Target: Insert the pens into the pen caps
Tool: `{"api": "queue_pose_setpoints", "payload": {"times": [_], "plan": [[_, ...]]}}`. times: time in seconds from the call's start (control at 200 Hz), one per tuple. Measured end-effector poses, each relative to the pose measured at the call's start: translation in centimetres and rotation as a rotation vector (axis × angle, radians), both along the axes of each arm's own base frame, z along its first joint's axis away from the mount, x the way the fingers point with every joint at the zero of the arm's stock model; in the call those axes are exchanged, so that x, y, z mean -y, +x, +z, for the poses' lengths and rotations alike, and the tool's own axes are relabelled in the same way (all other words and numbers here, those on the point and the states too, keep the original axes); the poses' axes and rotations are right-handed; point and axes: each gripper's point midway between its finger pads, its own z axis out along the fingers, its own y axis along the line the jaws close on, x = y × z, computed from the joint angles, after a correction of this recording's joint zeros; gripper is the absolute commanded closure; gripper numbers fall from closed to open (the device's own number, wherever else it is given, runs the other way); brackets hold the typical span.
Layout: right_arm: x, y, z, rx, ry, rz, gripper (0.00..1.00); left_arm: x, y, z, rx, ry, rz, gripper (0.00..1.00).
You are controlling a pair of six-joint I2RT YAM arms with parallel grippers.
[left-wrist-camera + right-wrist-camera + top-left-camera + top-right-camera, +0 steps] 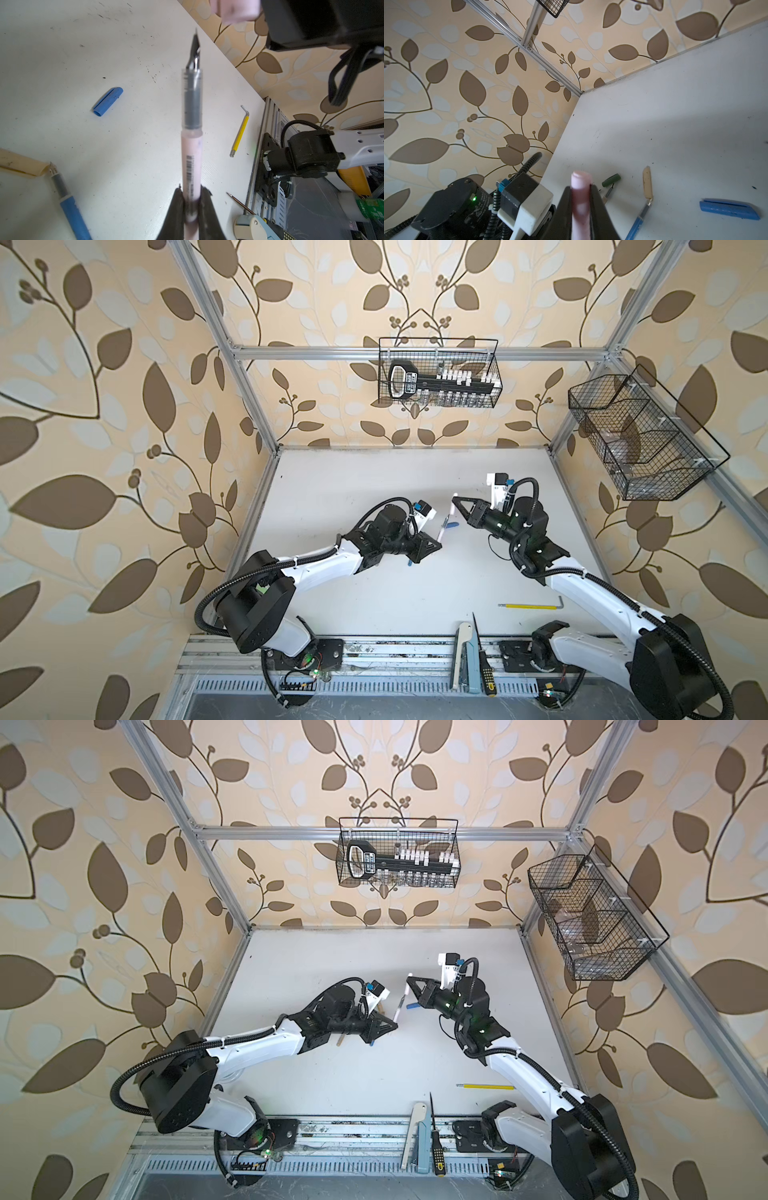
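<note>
Pale pink pen (192, 158) and pale pink cap (581, 180) held above a table (374, 489).
Left gripper (192, 195) is closed on the pen (dark tip bare); right gripper (581, 191) pinches the cap just beyond that tip.

pale pink pen (191, 158): uncapped, dark nib bare, rear end clamped in left gripper (191, 199), nib near pale pink cap (234, 10), not inside | pale pink cap: pinched in right gripper (581, 193) | blue cap (108, 101): flat on surface | blue pen (72, 214): uncapped, flat, nib beside tan cap (647, 182) | dark green cap (611, 179): flat
</note>
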Motion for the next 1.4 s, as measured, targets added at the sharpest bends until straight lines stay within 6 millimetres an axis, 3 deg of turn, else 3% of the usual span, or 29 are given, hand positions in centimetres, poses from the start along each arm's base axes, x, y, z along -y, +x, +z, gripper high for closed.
{"api": "queue_pose_setpoints", "payload": {"times": [0.88, 1.399], "plan": [[-0.3, 0.1, 1.0, 0.055, 0.028, -0.005, 0.84, 0.1, -0.4, 0.9, 0.005, -0.025, -0.017, 1.00], [-0.2, -0.2, -0.7, 0.025, 0.014, -0.008, 0.84, 0.3, -0.5, 1.4, 0.016, -0.039, -0.022, 1.00]]}}
